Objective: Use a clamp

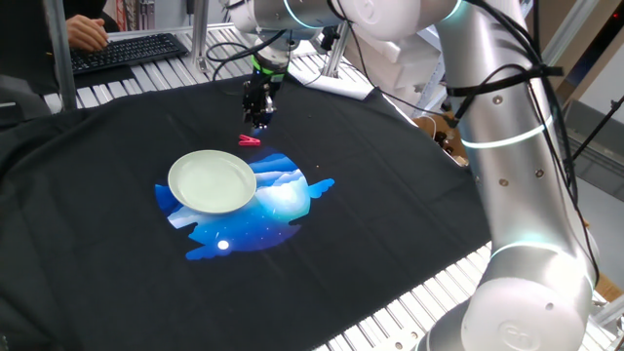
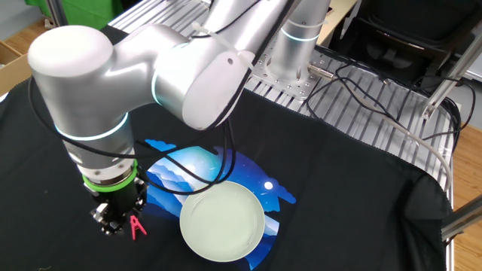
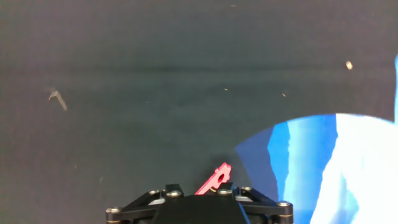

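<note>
The clamp (image 1: 250,140) is a tiny red clip lying flat on the black cloth, just beyond the far rim of the pale green plate (image 1: 212,181). My gripper (image 1: 258,115) hangs a little above the cloth, just behind the clamp and apart from it. In the other fixed view the clamp (image 2: 137,226) lies right beside the gripper (image 2: 113,219). In the hand view only the clamp's tip (image 3: 215,178) shows above the gripper's black linkage, which is partly open with nothing between the jaws.
The plate (image 2: 223,222) sits on a blue and white print (image 1: 283,200) on the cloth. A keyboard (image 1: 127,51) and a person's hand (image 1: 84,32) are at the far left. Cables (image 2: 376,98) lie on the slatted metal table edge.
</note>
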{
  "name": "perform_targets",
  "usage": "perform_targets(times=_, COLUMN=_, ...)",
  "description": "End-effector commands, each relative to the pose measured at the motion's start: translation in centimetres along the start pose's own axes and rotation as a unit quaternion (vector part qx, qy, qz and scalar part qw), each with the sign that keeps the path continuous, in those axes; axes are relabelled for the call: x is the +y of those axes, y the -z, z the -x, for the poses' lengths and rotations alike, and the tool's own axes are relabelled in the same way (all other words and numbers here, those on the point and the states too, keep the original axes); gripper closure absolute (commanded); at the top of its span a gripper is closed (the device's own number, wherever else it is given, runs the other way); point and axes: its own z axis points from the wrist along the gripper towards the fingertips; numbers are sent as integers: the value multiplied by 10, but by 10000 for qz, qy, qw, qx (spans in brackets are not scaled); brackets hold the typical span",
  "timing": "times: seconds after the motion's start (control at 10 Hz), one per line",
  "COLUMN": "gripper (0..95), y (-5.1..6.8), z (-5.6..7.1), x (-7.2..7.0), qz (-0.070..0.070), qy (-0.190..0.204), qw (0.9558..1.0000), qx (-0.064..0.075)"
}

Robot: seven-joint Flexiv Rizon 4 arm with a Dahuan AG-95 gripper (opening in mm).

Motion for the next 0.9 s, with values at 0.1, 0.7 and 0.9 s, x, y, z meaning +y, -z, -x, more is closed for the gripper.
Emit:
perform_targets(times=0.1, gripper=570, y=-3, z=-2, x=-6, qz=30, qy=-58, qw=9999, qx=-153)
perform_targets(times=0.7, gripper=760, y=-11, z=-7, x=-17, qz=37, qy=-282, qw=9993, qx=-262)
perform_targets(times=0.9, gripper=760, y=-14, z=-8, x=-17, qz=27, qy=-534, qw=9985, qx=-144)
